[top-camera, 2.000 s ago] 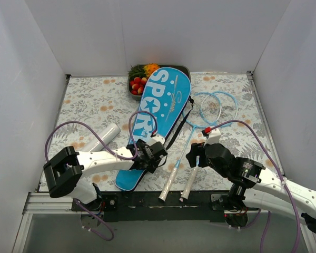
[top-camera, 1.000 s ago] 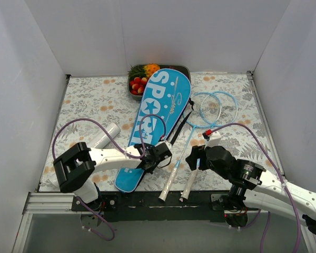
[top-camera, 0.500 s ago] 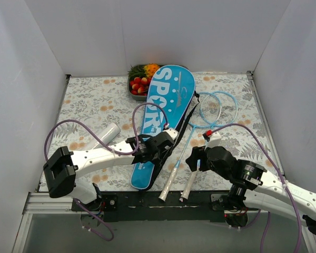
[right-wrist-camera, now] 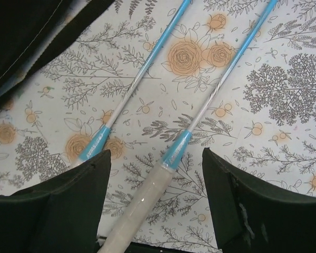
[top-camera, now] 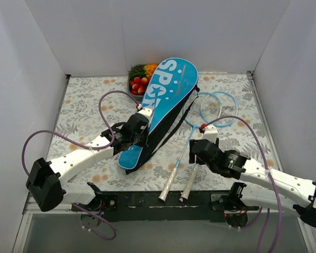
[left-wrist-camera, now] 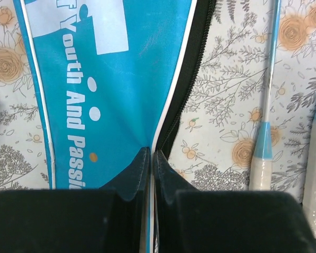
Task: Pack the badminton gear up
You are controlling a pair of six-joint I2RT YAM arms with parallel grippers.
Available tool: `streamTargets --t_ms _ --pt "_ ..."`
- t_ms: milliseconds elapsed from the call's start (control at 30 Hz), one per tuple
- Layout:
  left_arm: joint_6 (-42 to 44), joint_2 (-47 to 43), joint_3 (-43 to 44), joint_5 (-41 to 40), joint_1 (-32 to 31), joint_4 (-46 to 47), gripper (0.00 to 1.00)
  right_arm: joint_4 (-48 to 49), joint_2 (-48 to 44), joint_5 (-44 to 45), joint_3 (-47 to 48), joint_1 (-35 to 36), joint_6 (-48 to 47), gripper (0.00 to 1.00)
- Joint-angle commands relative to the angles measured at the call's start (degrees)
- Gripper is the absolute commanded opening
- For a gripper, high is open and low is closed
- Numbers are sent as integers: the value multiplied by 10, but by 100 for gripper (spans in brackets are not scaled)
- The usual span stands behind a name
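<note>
Top external: grey tray (top-camera: 129, 87) w/ fruit (top-camera: 138, 81), behind SPORT bag (top-camera: 171, 87).

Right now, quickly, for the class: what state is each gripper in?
Left gripper: shut on the blue bag, pinching its edge.
Right gripper: open, fingers well above the racket handles.
</note>
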Motion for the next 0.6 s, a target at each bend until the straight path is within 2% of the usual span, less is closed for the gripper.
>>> streamTargets --t_ms 0,300,567 --pt "14 -11 14 31 12 57 0 64 72 35 39 -25 12 76" --pt "-2 -35 -3 97 56 112 0 183 231 16 44 -90 57 75" --pt "-25 -65 -36 155 79 138 0 203 358 6 98 -116 95 73"
